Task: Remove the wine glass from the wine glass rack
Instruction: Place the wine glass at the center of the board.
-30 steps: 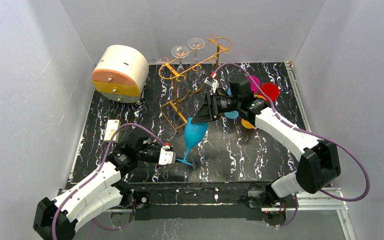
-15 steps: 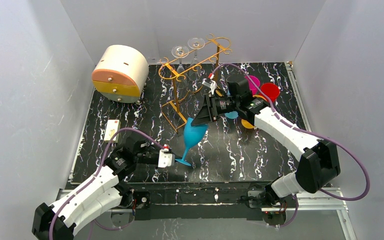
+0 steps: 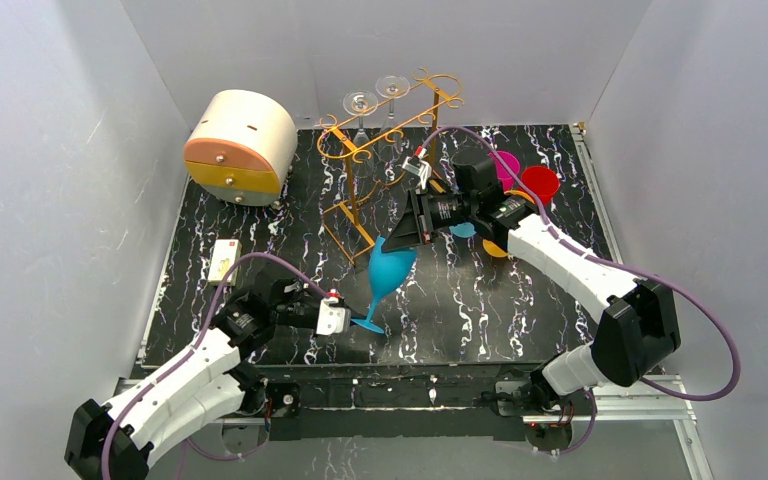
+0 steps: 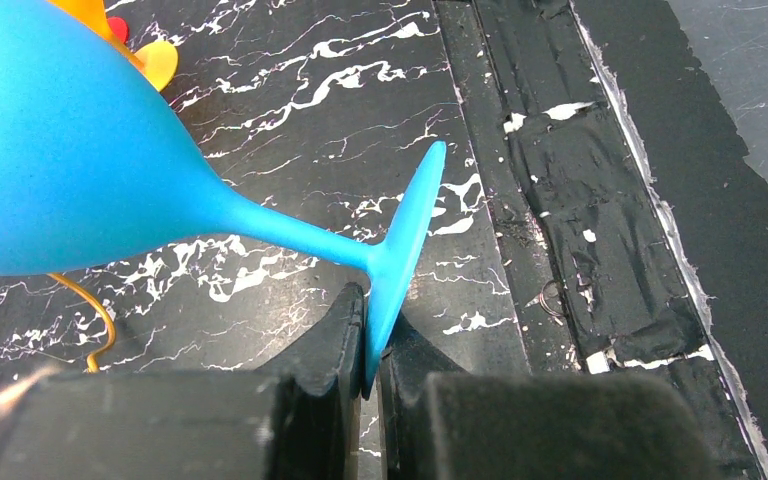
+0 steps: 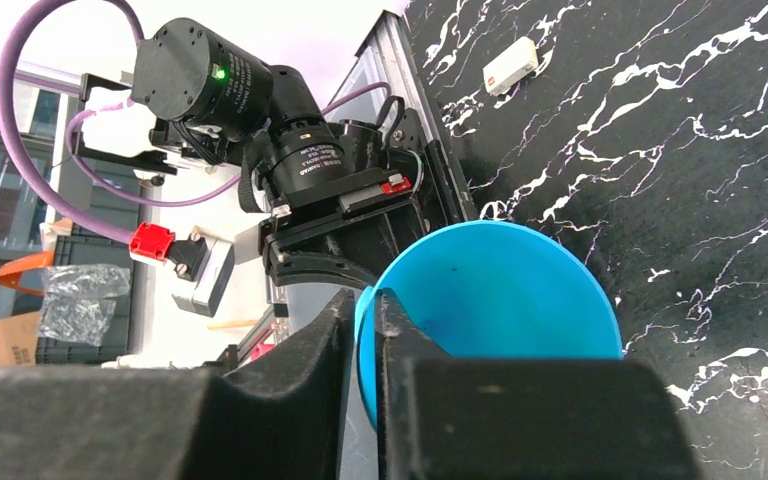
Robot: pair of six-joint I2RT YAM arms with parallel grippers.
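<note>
Near the middle of the black, white-veined worktop point(image 3: 520, 300), a blue wine glass point(image 3: 388, 270) is held between both arms, off the wine glass rack point(image 3: 352, 212) and just in front of its near legs. The glass leans: its bowl points up and toward the far side, and its foot sits lower, toward the near edge.

From where I stand, the left hand point(image 3: 340, 315) is closed on the rim of the foot. In the left wrist view the thin blue disc stands on edge, pinched between the two dark fingers point(image 4: 335, 340), with the stem running up and left to the bowl. The right hand point(image 3: 400, 235) comes in from the far right and is closed on the lip of the bowl. In the right wrist view the blue rim passes between its fingers point(image 5: 330, 330) with almost no gap on either side.

The golden wire rack stands at the far centre of the worktop, and two clear glasses point(image 3: 375, 95) hang at its top end. A round cream-and-orange drawer box point(image 3: 240, 147) sits to its left. A magenta cup point(image 3: 507, 162) and a red cup point(image 3: 540, 182) show behind the right arm, and a small white block point(image 3: 224, 258) lies near the left edge.
</note>
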